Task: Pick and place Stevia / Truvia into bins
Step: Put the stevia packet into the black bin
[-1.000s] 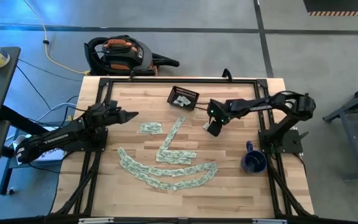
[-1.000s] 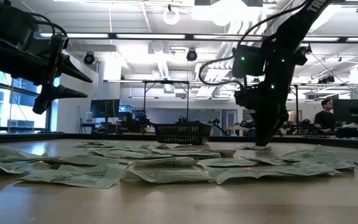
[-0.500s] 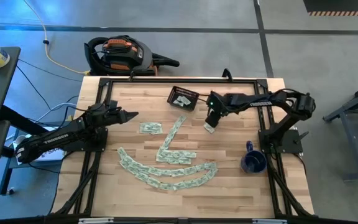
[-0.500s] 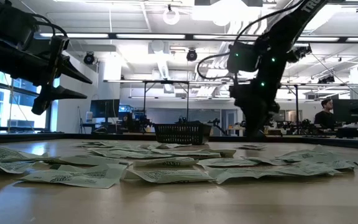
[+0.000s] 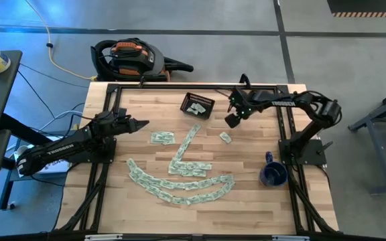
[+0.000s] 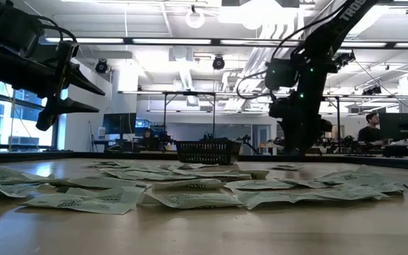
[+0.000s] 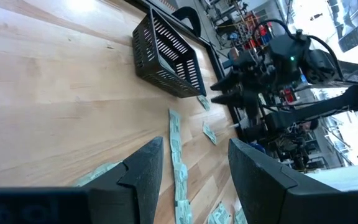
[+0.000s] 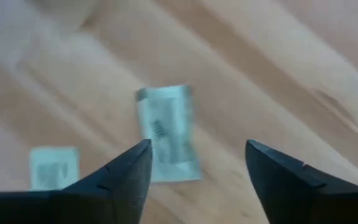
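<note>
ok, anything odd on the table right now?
One sachet lies alone on the wood, short of the basket. The right gripper is open and empty above the table to the right of them, so it looks dropped.

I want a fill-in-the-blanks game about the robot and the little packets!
1. The dark basket has packets ____ it.
2. The right gripper is open and holds ____.
3. One lone packet lies flat on the ____.
4. The blue mug stands nearest the ____ arm.

Missing words: inside; nothing; table; right
</note>
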